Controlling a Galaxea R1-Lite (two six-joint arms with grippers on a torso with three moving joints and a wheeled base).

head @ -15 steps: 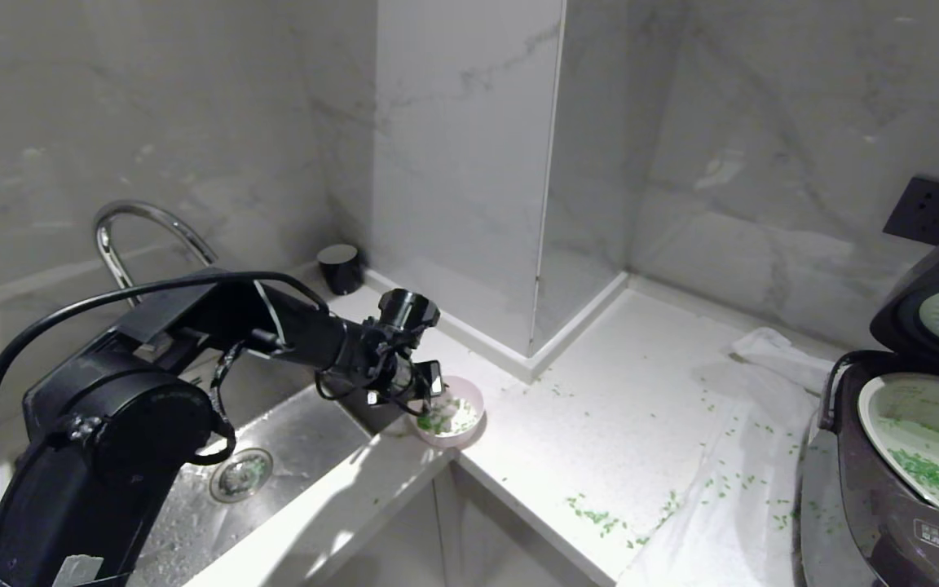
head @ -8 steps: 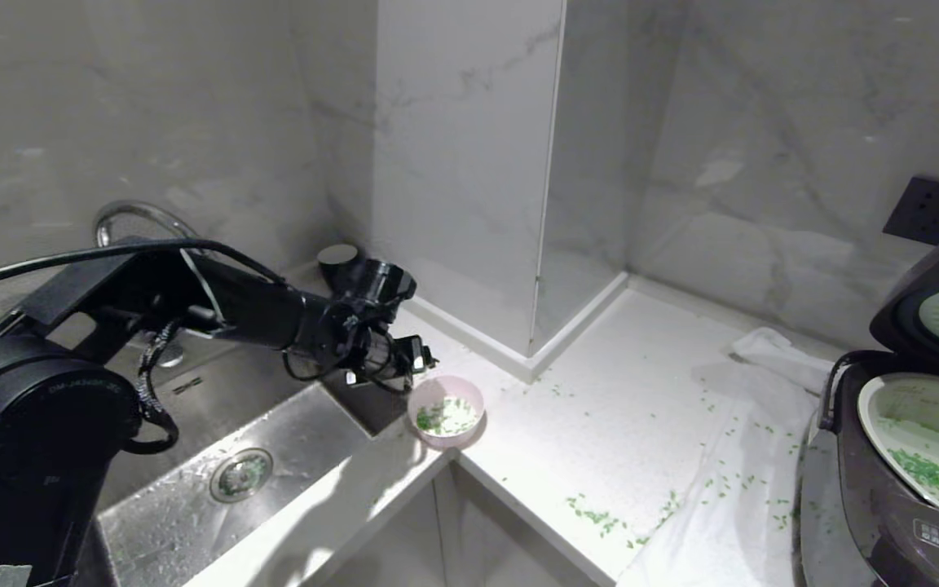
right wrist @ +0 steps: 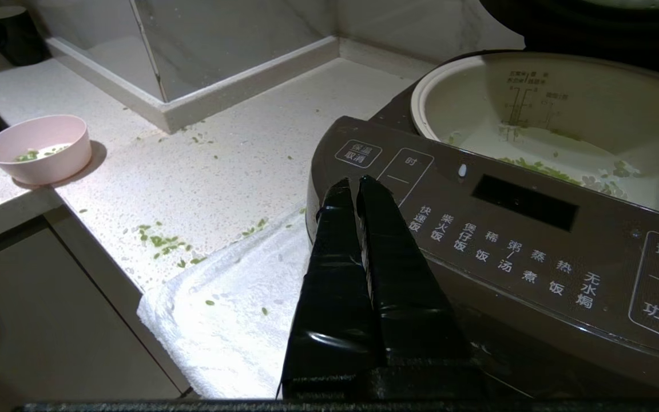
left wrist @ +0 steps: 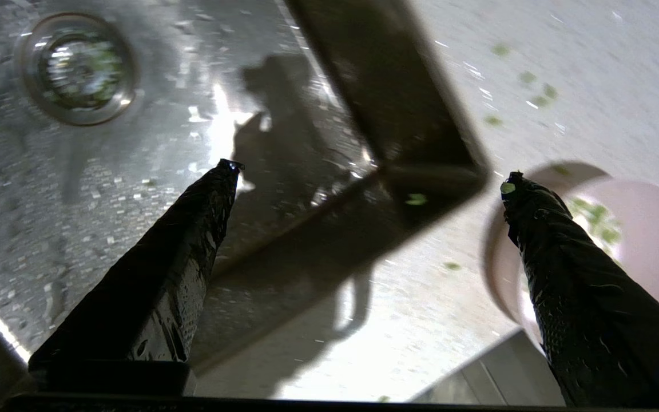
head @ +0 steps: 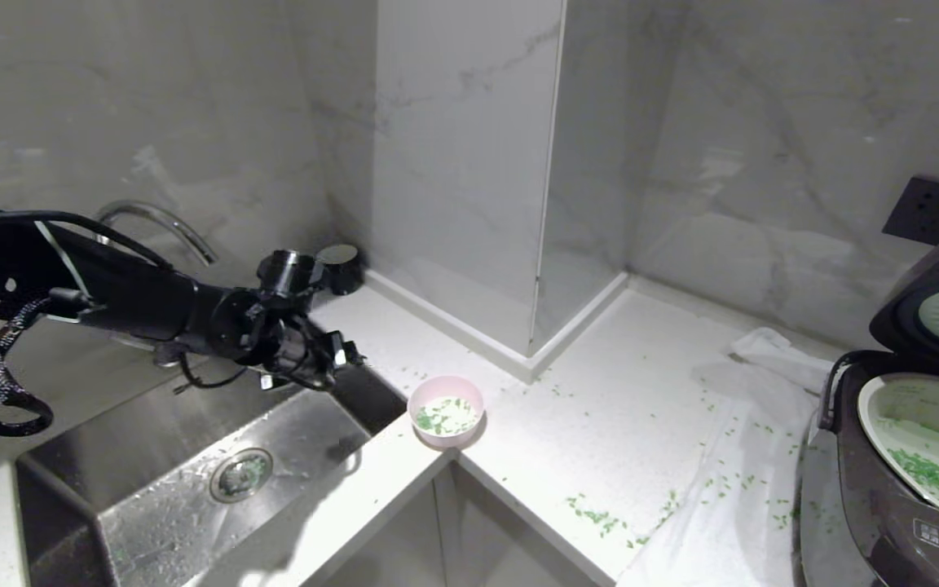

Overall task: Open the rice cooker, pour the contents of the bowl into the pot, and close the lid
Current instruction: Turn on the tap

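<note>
Head view first: the left gripper (head: 337, 356) hangs over the back corner of the steel sink (head: 192, 481), beside the counter's edge, with its two black fingers (left wrist: 192, 240) spread wide and nothing between them. The left wrist view bears that out — one finger shows over the wet sink floor near the drain (left wrist: 78, 68), the other over the rim of the bowl (left wrist: 638, 229), and a green fleck sticks to that fingertip.

The pale pink bowl (head: 447, 411) sits upright on the white counter (head: 616, 408) at the corner where the counter meets the sink, apart from the gripper. Some of the contents (head: 437, 419) are in it, bright green bits over its white inside.

More green bits are scattered across the counter and on the white cloth (head: 730, 505) spread toward the counter's right end. There the rice cooker (head: 877, 505) stands on the cloth with the lid (head: 938, 310) swung up — its pale dimpled disc faces out. The pot (head: 926, 432) inside is uncovered and holds a band of green bits along its lower side.

The right gripper (right wrist: 352, 186) is just in front of the cooker's button panel (right wrist: 507, 252), its fingers pressed together and holding nothing. A curved faucet (head: 156, 224) and a small dark cup (head: 341, 265) stand at the counter's back edge, by the wall.
</note>
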